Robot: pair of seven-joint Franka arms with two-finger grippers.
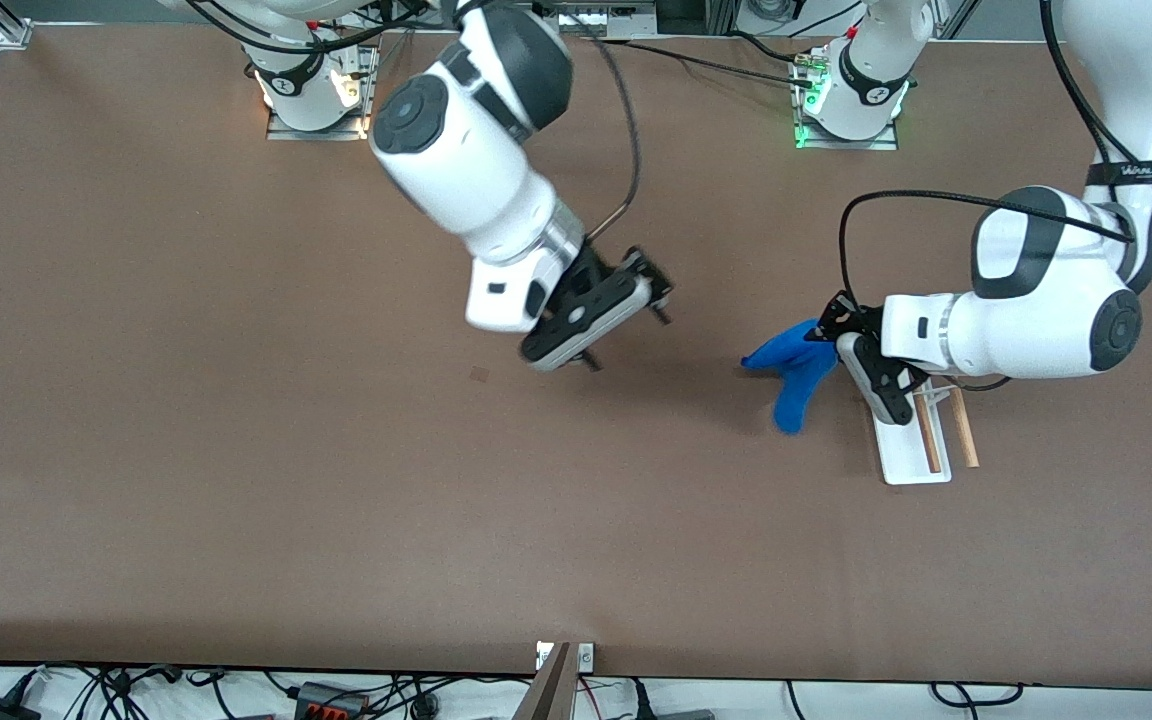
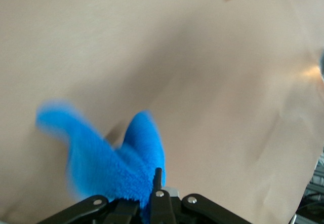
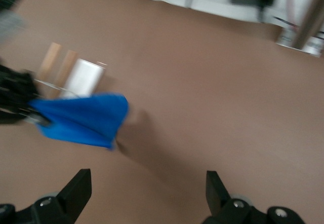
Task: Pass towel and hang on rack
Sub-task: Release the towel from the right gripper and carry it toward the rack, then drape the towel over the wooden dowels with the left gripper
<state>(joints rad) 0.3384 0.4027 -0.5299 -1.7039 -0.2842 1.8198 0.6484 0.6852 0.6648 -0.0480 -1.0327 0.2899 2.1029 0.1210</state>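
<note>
The brown table (image 1: 236, 450) runs wide under both arms. Up in the air over its middle hangs the right gripper (image 1: 626, 320), its two fingers (image 3: 76, 188) spread well apart with nothing between them; the towel hangs off toward the left arm's end from it.

The left gripper (image 1: 826, 335) is over the table just beside the rack, and its fingers are pinched tight on one bunched end of the towel (image 1: 791, 375). The bright blue cloth hangs free from that pinch in two loose lobes, off the table, pointing toward the right gripper.

The rack (image 1: 921, 445) stands on the table partly under the left gripper's wrist, white base down, its two wooden rods (image 1: 964, 430) side by side, nothing draped on them.
</note>
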